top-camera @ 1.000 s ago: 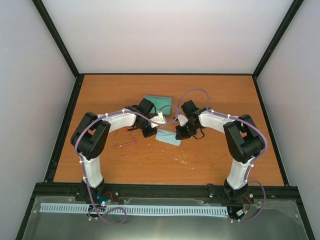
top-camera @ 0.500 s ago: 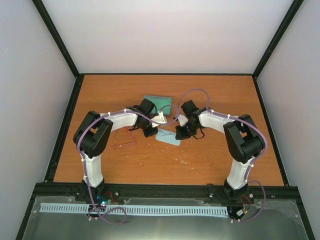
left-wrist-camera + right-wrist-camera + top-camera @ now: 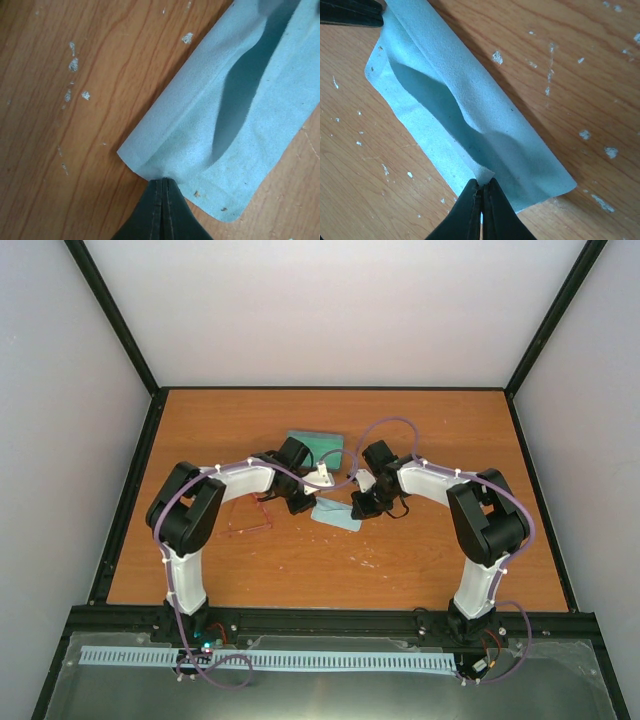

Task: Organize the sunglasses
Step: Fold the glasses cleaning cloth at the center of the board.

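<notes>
Almost no change this last second: left fingers (image 3: 161,202) and right fingers (image 3: 476,202) stay pinched on opposite ends of cloth (image 3: 240,125), sunglasses (image 3: 249,529) waiting on worktop (image 3: 400,560).

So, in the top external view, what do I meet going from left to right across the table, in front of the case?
Thin red-pink wire-framed sunglasses → left gripper → flat light-blue cloth, pinched by both grippers → right gripper.
</notes>
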